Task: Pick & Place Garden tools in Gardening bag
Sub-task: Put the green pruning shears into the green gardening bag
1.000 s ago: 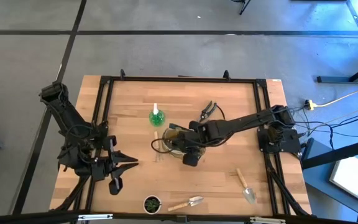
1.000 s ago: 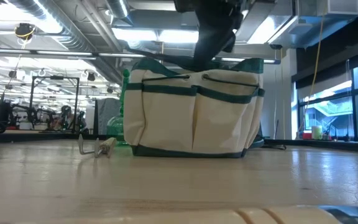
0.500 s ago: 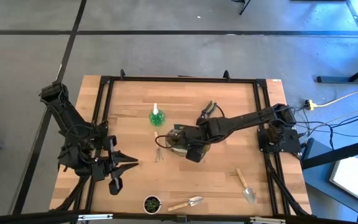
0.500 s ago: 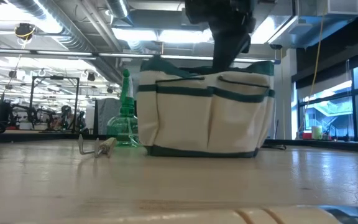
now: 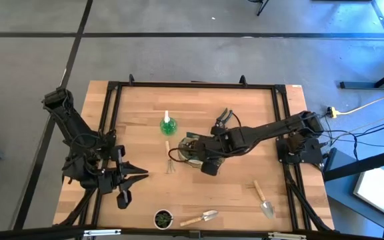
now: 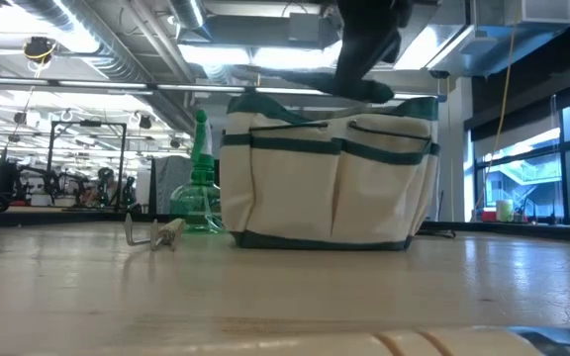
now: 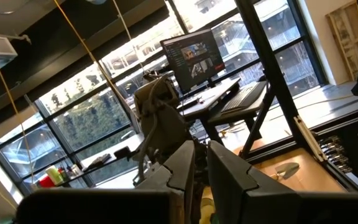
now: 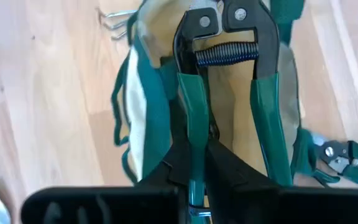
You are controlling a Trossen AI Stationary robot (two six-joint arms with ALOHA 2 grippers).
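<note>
Overhead, the right claw [image 5: 207,159] hangs above the gardening bag [image 5: 191,150] at mid-surface, while the left claw [image 5: 127,177], nearly shut and empty, waits by the left edge. From its wrist, the right claw pinches one green handle of the pruners [image 8: 227,74] over the bag's mouth. Gripped by one handle, they could swing and snag the rim, or tip the soft bag.

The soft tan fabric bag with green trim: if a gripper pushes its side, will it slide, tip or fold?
The soft tan fabric bag would probably dent first: its cloth walls look slack. It likely slides, not tips: its base sits broad and flat on the wooden table. It seems light, so little holds it.
</note>
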